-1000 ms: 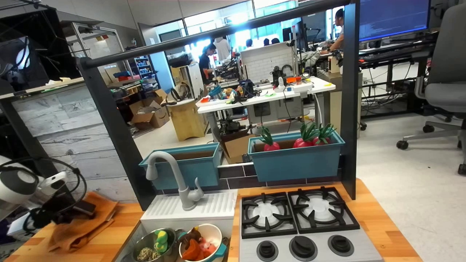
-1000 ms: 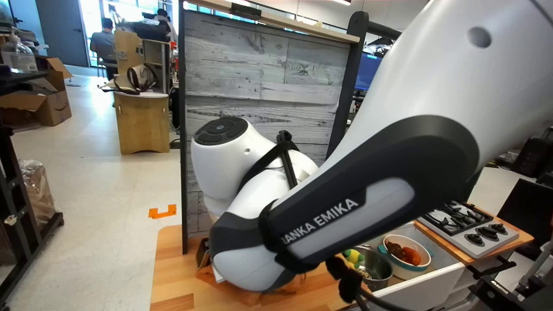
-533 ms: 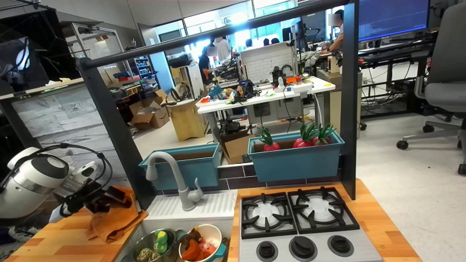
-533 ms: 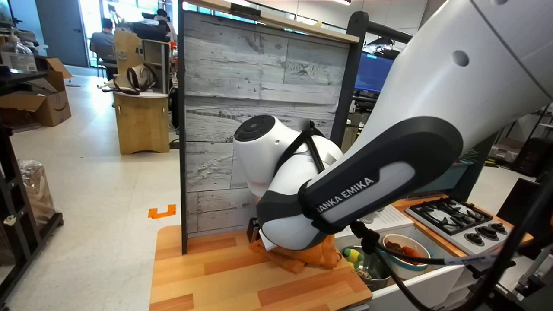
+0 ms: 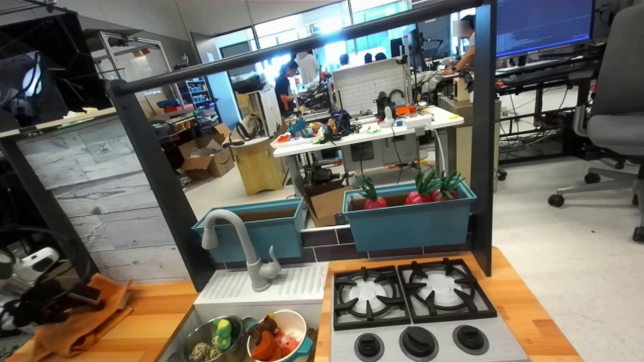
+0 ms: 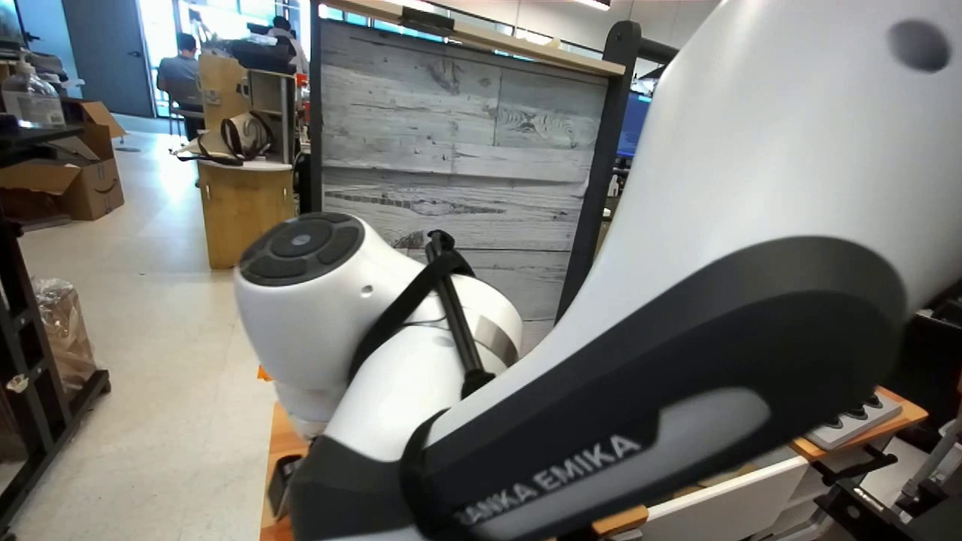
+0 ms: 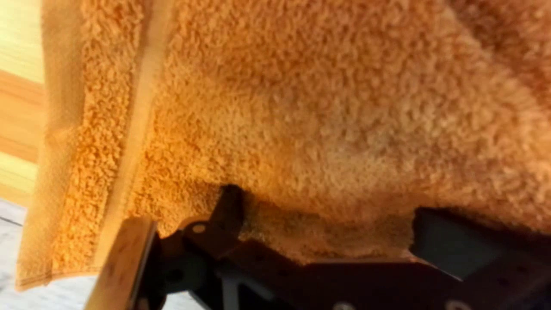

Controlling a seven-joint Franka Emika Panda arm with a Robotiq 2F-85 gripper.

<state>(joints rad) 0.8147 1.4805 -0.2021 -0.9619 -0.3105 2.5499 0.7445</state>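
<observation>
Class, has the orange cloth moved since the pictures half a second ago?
Yes: in an exterior view, the orange cloth has moved toward the picture's left, farther from the gray faucet.

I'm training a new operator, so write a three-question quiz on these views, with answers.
1. True or false: the hand is open.
2. Multiple choice: which thing does it touch? A) metal pot B) orange towel C) faucet
3. Count: how many red vegetables show in the teal planter behind the stove?

Key: 1 true; 2 B; 3 three.
</observation>
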